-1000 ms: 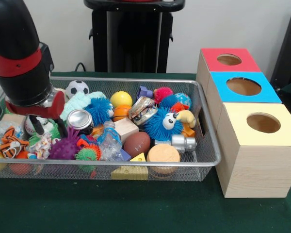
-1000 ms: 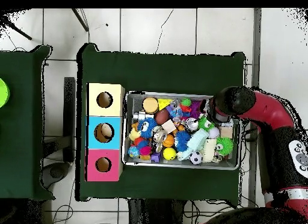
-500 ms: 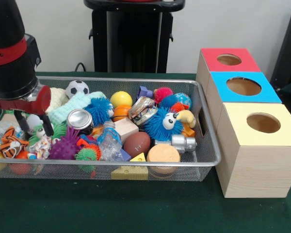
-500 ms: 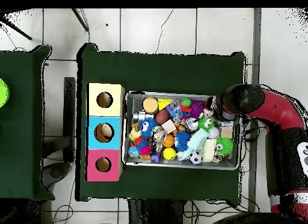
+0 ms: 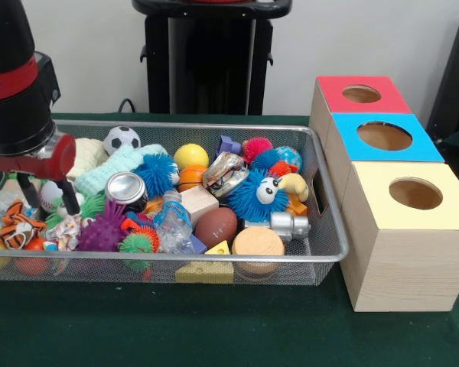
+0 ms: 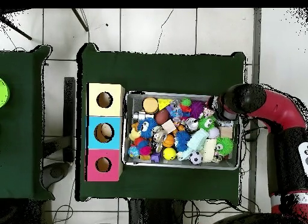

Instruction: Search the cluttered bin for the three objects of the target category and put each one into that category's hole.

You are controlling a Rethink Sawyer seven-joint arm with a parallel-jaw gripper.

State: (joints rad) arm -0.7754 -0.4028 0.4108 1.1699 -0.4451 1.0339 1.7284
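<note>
Our gripper (image 5: 43,197) hangs over the wire bin's (image 5: 321,252) end farthest from the three hole boxes (image 5: 402,229), fingers spread and holding nothing. A white baseball (image 5: 52,195) sits behind them, toward the bin's back side, so a straight drop wouldn't reach it. We can't tell the target category.

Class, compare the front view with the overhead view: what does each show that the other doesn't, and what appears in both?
Front view only: the gripper with its fingers spread over the toys, and the wooden sides of the boxes. Overhead view only: the whole green table, a second table beside it, the tiled floor, and the arm's full bend. Both: the wire bin of toys and the red, blue and yellow hole boxes.
</note>
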